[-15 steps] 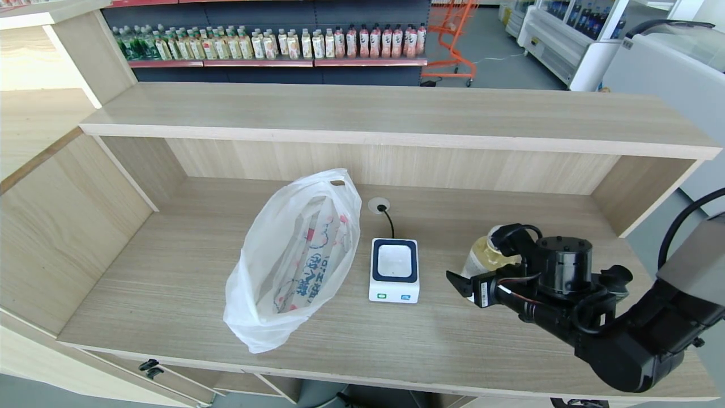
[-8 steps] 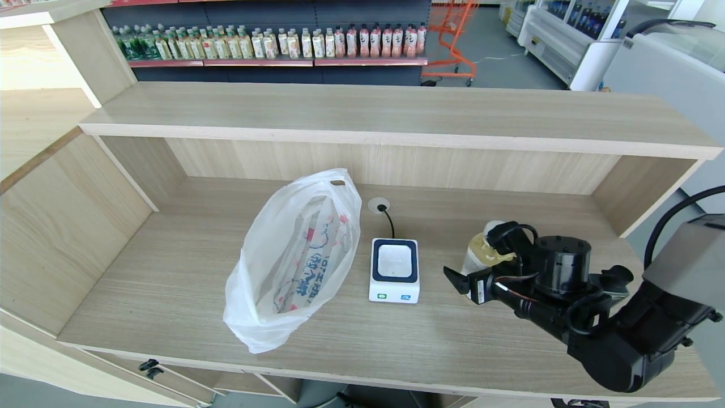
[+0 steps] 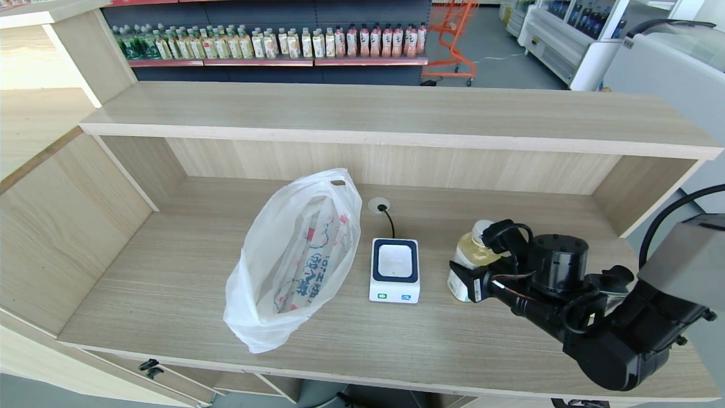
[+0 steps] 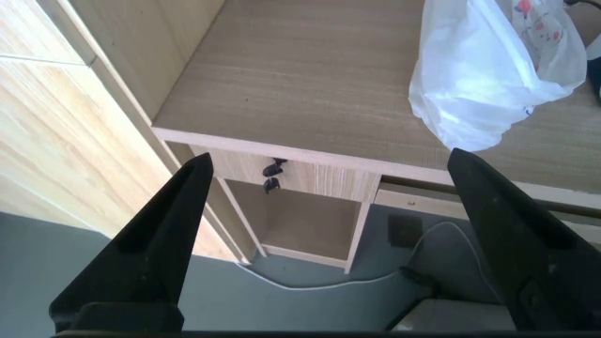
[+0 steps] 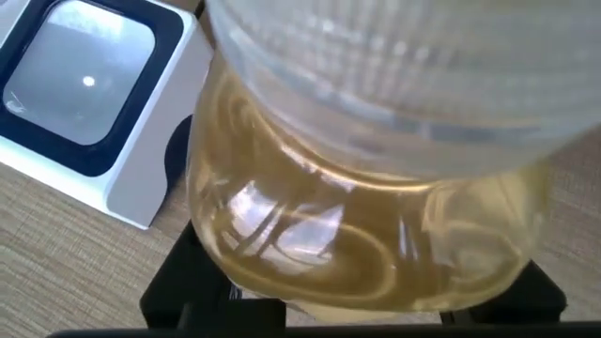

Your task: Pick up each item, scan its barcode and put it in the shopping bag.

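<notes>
Right hand (image 3: 479,258) around one bottle (image 3: 469,250); one scanner (image 3: 395,270), one bag (image 3: 266,283) alongside.

wooden counter (image 3: 170,272) | drinks shelf (image 3: 272,44) — behind | orange trolley (image 3: 453,62) | freezers (image 3: 572,39) — far right

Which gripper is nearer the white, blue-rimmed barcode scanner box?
Right. The right gripper holds a clear yellowish bottle just beside the scanner; the left gripper hangs off the counter's front edge, beyond the white plastic bag.

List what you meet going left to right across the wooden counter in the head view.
White translucent plastic shopping bag, white box-shaped barcode scanner with dark blue frame, clear plastic bottle of yellowish drink.
</notes>
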Controlling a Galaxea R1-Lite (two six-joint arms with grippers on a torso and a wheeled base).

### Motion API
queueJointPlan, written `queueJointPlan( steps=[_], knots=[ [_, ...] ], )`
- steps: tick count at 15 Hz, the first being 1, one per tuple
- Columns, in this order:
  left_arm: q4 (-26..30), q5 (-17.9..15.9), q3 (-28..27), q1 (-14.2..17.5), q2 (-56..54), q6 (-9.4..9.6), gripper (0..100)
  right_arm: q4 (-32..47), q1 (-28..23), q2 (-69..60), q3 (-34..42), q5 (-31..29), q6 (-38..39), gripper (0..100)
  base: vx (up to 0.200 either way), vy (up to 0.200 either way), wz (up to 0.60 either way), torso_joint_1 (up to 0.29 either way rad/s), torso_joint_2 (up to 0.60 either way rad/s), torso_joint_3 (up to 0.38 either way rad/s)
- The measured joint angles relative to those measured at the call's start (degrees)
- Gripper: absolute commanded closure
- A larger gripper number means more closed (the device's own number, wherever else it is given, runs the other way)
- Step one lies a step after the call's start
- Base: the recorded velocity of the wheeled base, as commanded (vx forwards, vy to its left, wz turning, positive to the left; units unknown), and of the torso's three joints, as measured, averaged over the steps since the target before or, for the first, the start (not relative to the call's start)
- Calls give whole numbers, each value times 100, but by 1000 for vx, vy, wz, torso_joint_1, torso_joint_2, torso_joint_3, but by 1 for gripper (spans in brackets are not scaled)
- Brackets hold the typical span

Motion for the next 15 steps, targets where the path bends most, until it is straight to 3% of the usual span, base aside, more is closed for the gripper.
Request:
queueJointPlan(
  steps=[3, 6, 8, 10, 11, 15],
  knots=[
    [-1, 2, 0, 0, 0, 0, 0, 208, -102, -190, -117, 20, 208, 100, 0, 0, 0, 0, 0, 0],
    [-1, 0, 0, 2, 0, 0, 0, 2114, -286, -1081, -395, 528, 955, 100, 0, 0, 0, 0, 0, 0],
    [-1, 0, 0, 0, 0, 2, 0, 3272, -449, -1999, -577, 1838, 1339, 100, 0, 0, 0, 0, 0, 0],
    [-1, 0, 0, 0, 0, 2, 0, 3906, -667, -2798, -684, 3735, 1510, 100, 0, 0, 0, 0, 0, 0],
    [-1, 0, 0, -1, 0, 2, 0, 4090, -761, -3104, -717, 4376, 1565, 100, 0, 0, 0, 0, 0, 0],
    [-1, 2, 0, 0, 0, 0, 0, 4213, -791, -3708, -699, 5789, 1607, 100, 0, 0, 0, 0, 0, 0]
  ],
)
